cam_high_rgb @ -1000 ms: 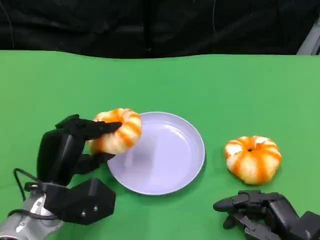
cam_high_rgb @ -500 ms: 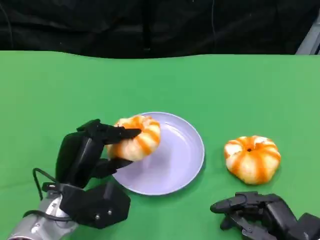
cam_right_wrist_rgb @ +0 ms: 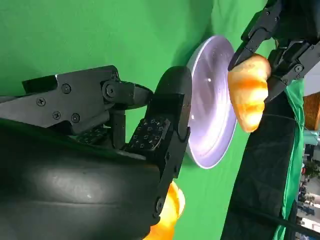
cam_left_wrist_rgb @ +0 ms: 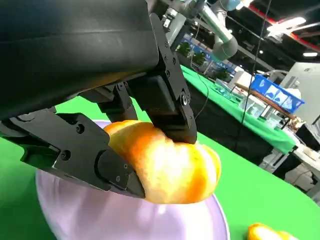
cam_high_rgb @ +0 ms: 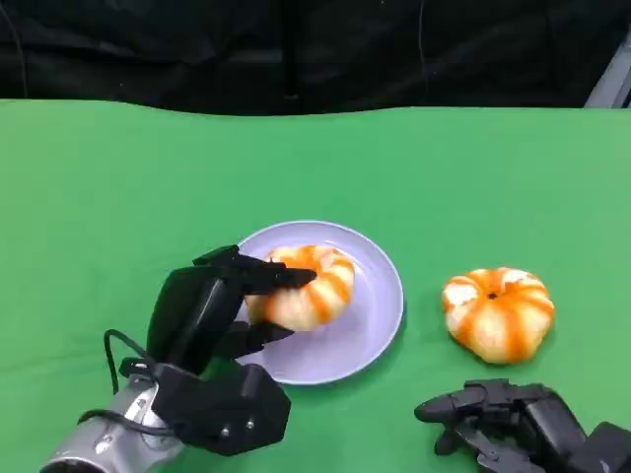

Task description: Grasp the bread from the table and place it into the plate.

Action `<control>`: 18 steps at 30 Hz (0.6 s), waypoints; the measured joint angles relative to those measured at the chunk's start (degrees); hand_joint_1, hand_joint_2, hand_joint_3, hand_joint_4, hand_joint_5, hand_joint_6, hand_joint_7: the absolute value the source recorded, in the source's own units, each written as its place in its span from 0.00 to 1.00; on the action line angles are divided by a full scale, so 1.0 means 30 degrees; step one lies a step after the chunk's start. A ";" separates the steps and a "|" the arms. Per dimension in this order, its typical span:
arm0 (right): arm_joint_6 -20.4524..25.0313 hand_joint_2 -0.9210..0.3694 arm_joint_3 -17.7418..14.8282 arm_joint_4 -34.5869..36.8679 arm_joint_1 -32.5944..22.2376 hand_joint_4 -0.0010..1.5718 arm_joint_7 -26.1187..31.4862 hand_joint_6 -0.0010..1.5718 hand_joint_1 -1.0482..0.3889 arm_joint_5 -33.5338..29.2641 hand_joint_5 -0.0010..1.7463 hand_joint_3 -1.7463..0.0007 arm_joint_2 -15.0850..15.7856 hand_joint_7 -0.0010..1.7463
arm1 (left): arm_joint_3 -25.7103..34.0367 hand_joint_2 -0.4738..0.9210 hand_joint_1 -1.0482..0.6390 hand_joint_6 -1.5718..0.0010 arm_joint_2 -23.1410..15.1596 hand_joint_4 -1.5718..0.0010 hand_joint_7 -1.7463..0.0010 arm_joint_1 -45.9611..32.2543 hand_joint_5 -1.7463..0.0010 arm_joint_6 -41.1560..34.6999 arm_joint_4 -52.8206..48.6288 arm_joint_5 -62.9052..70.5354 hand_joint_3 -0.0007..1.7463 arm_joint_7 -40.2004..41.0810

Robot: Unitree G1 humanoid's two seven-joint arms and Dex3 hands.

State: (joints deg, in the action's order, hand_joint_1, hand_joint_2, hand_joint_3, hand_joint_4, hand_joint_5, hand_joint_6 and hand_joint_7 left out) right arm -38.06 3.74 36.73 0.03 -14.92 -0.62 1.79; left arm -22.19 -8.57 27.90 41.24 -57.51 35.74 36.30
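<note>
**Left hand holds bread above the plate**

The left hand (cam_high_rgb: pixel 212 310) grips one bread (cam_high_rgb: pixel 304 286) between its fingers (cam_high_rgb: pixel 271 276): the upper fingers lie across the top of the bread and the lower ones press against its near side. The bread is an orange-and-white striped round roll. In the head view it lies over the middle of the plate (cam_high_rgb: pixel 380 296). In the right wrist view the bread (cam_right_wrist_rgb: pixel 247 92) stands clear of the plate surface (cam_right_wrist_rgb: pixel 210 115), so it is held just above the plate, not resting on it. The left wrist view shows the bread (cam_left_wrist_rgb: pixel 170 165) clamped between the black fingers (cam_left_wrist_rgb: pixel 90 160), with the pale plate (cam_left_wrist_rgb: pixel 100 220) beneath it.

The plate is light purple and sits on the green tabletop (cam_high_rgb: pixel 128 177), near the middle of the head view.

A second bread (cam_high_rgb: pixel 498 312), of the same striped kind, rests on the tabletop to the right of the plate and apart from it.

The right hand (cam_high_rgb: pixel 513 424) lies low at the near edge of the tabletop, close to the second bread but not touching it. Its fingers are spread and hold nothing.
</note>
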 measured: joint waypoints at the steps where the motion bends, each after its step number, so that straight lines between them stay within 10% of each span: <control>1: -0.0001 0.00 0.0000 0.0003 0.0000 0.51 0.0007 0.73 0.70 -0.0003 0.69 0.78 0.0000 0.15 | -0.0067 0.98 0.61 0.12 0.0033 0.42 1.00 0.0076 0.55 -0.0163 -0.0109 0.0008 0.02 -0.0177; 18: -0.0001 0.00 0.0042 -0.0051 -0.0072 0.52 0.0118 0.73 0.70 -0.0021 0.67 0.78 -0.0016 0.14 | -0.0787 0.98 0.61 0.15 0.0342 0.39 1.00 0.0945 0.65 -0.2297 -0.1328 0.0042 0.00 -0.1357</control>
State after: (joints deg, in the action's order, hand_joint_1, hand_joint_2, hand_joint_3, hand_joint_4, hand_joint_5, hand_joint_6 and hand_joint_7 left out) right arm -38.07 3.86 36.58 -0.19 -14.57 -0.68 1.74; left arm -24.55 -7.54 30.74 34.35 -61.49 35.86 32.23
